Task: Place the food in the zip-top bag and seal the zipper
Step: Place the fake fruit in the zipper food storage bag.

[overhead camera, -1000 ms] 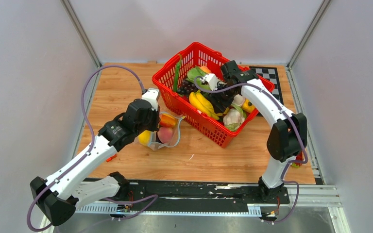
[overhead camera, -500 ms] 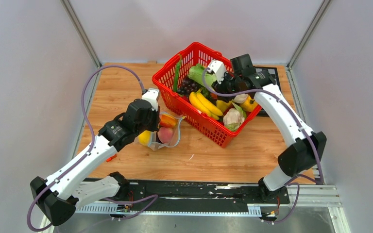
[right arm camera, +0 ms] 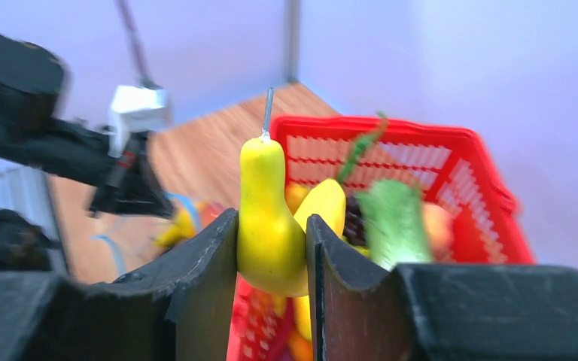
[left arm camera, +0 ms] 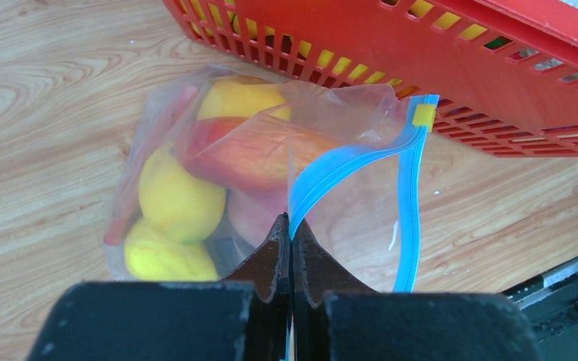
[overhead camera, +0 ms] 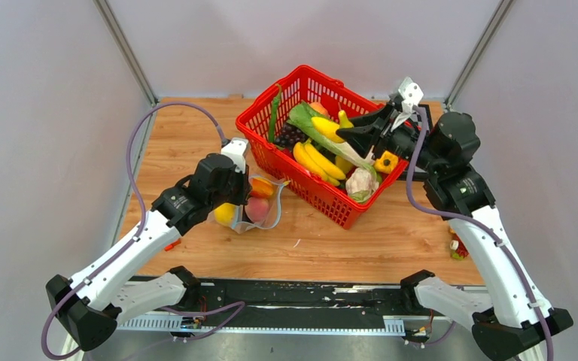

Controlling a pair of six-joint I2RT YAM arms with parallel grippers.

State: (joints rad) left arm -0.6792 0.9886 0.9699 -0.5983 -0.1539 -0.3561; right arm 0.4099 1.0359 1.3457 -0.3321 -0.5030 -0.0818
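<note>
L fingers (left arm camera: 269,259) pinching zipper (left arm camera: 323,180) of bag (left arm camera: 361,218), fruit (left arm camera: 173,203) inside, bag on surface (left arm camera: 38,90) beside basket (left arm camera: 497,68), R fingers (right arm camera: 209,256) pinching pear (right arm camera: 267,218) over basket

The left arm (overhead camera: 132,244) stretches forward and low, elbow bent. The left pincer (left arm camera: 290,229) points down, its jaws pressed flat together on the edge of the zipper (left arm camera: 350,167). The right arm (overhead camera: 493,248) rises steeply from its base and folds at the elbow, wrist turned to the left. The right pincer (right arm camera: 272,226) hangs high, clamped on a yellow pear (right arm camera: 267,188).
</note>
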